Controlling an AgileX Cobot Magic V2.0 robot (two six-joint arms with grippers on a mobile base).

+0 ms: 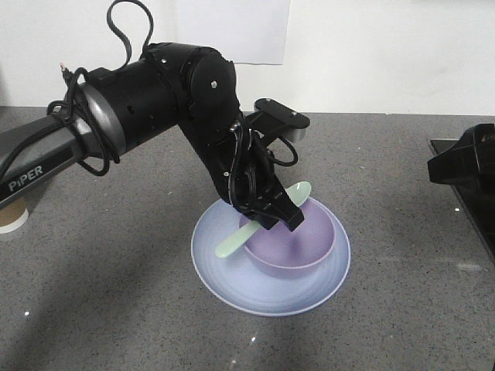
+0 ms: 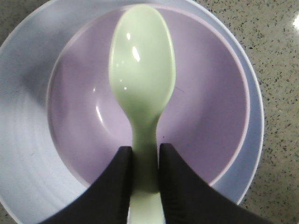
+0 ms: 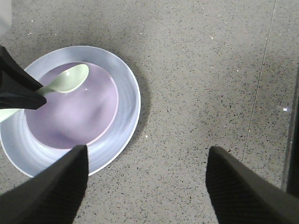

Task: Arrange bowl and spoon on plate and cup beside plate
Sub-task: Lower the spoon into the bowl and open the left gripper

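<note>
The lavender bowl (image 1: 298, 247) sits on the pale blue plate (image 1: 232, 280) in the middle of the counter. My left gripper (image 1: 282, 216) is shut on the handle of the mint-green spoon (image 1: 232, 246), holding it across the bowl. In the left wrist view the spoon (image 2: 142, 70) points its head over the bowl (image 2: 210, 107), with both fingers of my left gripper (image 2: 145, 149) pressed on the handle. My right gripper (image 3: 147, 149) hangs open over bare counter right of the plate (image 3: 126, 93). Only part of the brown cup (image 1: 11, 219) shows at the far left, under the left arm.
The right arm's black body (image 1: 464, 162) shows at the right edge over a dark strip (image 1: 479, 224) along the speckled grey counter. A white wall stands behind the counter.
</note>
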